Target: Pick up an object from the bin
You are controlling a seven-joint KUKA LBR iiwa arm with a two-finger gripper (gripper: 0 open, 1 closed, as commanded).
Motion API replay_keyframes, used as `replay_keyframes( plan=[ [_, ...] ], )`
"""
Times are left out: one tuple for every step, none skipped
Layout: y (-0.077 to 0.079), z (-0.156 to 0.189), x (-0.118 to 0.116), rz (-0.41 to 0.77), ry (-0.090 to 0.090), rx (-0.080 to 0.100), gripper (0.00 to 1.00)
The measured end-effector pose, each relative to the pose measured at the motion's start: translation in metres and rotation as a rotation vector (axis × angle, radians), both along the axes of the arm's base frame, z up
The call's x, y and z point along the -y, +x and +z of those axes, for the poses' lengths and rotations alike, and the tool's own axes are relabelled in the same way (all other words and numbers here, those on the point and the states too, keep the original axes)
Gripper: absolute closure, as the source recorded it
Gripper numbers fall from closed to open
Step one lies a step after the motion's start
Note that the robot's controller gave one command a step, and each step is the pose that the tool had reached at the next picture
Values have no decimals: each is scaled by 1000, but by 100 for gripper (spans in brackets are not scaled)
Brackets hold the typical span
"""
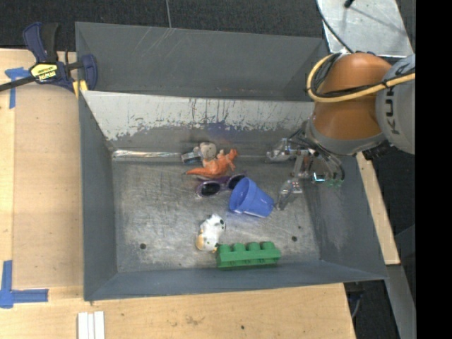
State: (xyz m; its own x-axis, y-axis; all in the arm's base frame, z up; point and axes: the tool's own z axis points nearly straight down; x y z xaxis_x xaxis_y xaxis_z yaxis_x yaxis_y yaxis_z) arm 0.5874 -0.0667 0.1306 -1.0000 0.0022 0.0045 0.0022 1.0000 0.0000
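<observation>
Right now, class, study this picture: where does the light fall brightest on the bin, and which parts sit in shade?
Camera view: the bin's far wall is lit brightest; a thin glare streak runs along its foot, left of the orange toy; the near wall lies in shade.

1 blue cup [249, 199], 1 green brick [247, 253], 4 small toys [214, 164].

Dark floor [226, 2] in even light

The bin [141, 210] is grey. Inside it are a blue cup [250, 199], a green brick [247, 253] at the front edge, an orange figure [215, 164] and a white-and-orange toy [210, 232].
</observation>
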Motion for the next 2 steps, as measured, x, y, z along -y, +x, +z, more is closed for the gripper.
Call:
replay_keyframes(
  plan=[
    [2, 5, 0, 2, -1, 8, 0],
    [-2, -41, -37, -81, -1, 12, 0]
  ],
)
